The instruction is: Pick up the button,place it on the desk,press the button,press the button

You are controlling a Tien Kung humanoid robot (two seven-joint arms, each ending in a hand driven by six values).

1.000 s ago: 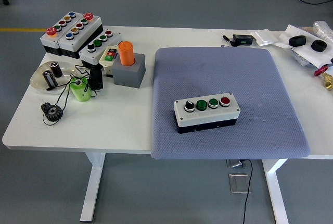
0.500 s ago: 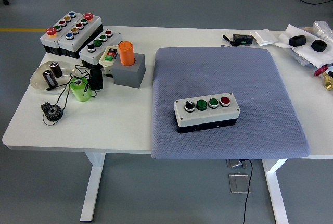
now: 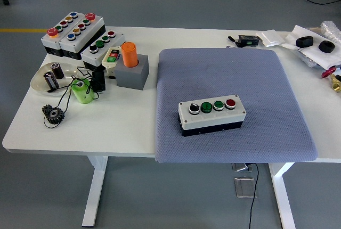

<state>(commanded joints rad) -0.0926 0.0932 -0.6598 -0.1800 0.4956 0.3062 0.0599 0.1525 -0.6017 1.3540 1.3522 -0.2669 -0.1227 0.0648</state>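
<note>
The button box (image 3: 212,114), a grey-topped housing on a black base, rests on the blue-grey mat (image 3: 229,80) that covers the right-centre portion of the white tabletop (image 3: 128,128). The box sits in the lower-middle area of the mat, slightly rotated so that its right end lies a little farther from the near edge than its left end. Its top face carries four controls in a row, from left to right: a black selector knob (image 3: 194,107), a dark green button (image 3: 206,106), a second green button (image 3: 218,105), and a red button (image 3: 230,103). Neither robot hand appears in the head view, so the state of each hand cannot be determined, and nothing is in contact with the box. At the far left of the tabletop, three further multi-button control boxes (image 3: 80,34) stand together. Just beside them is an orange cylinder (image 3: 129,54) seated upright in a grey block (image 3: 133,74). Nearer the left edge lie a shallow clear dish (image 3: 42,82) holding small cylindrical parts, a light green cylinder (image 3: 82,91) with black wiring around it, and a dark gear (image 3: 53,114). Small black items and white packaging (image 3: 311,40) occupy the far right corner of the tabletop.
</note>
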